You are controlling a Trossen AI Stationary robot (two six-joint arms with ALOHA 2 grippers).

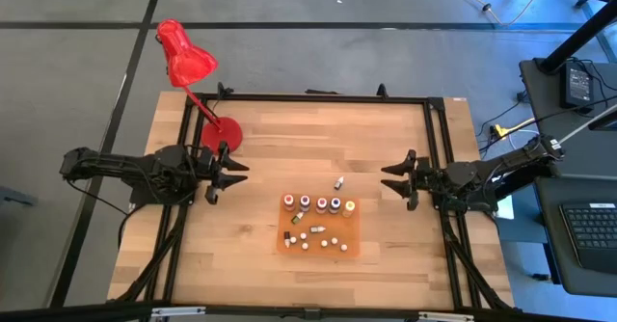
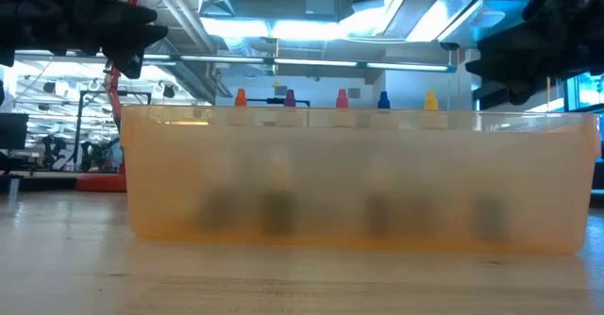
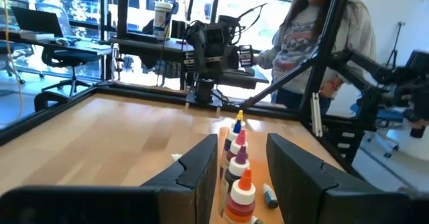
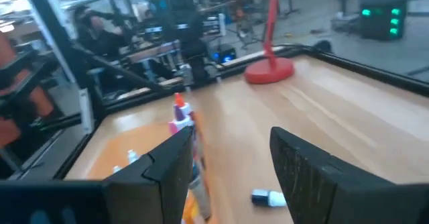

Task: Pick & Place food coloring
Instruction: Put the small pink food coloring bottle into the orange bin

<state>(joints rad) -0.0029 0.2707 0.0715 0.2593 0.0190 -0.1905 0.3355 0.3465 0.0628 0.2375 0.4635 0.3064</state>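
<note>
The lone bottle [image 1: 338, 182] on the table [image 1: 260, 148] lies nearer the right gripper [image 1: 390, 183]; both grippers hang spread apart, right gripper wider.

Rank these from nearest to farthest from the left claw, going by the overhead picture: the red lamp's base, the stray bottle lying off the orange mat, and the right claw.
1. The red lamp's base: just beyond the left claw, toward the table's far edge.
2. The stray bottle: mid-table, beside the orange mat.
3. The right claw: across the table, on the opposite side.
</note>
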